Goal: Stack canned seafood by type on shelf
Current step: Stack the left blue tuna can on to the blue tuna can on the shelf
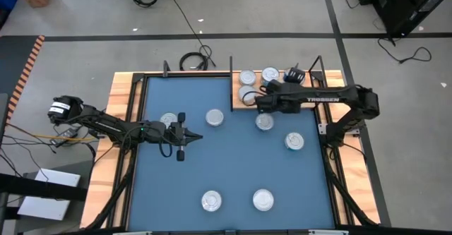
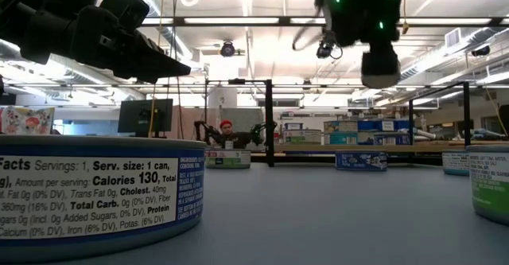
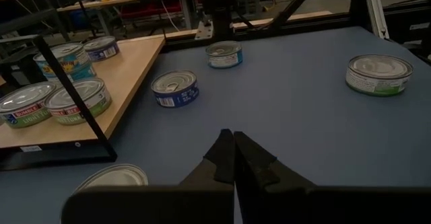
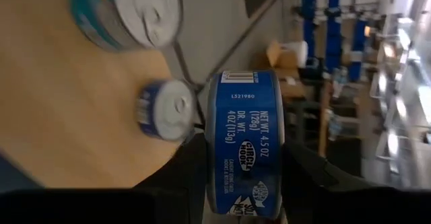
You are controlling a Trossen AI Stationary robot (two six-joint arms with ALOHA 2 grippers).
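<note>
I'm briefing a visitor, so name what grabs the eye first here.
The right pincer grips a blue-labelled tin held level, over the wooden shelf at the far right of the blue mat, where several tins already stand. The left pincer, shut and empty, hovers over the mat's left half. Loose tins dot the mat, like one near its front edge.

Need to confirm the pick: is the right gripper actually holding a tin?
Yes. The right gripper is shut on a blue-labelled tin, fingers on its top and bottom, above the shelf.
</note>
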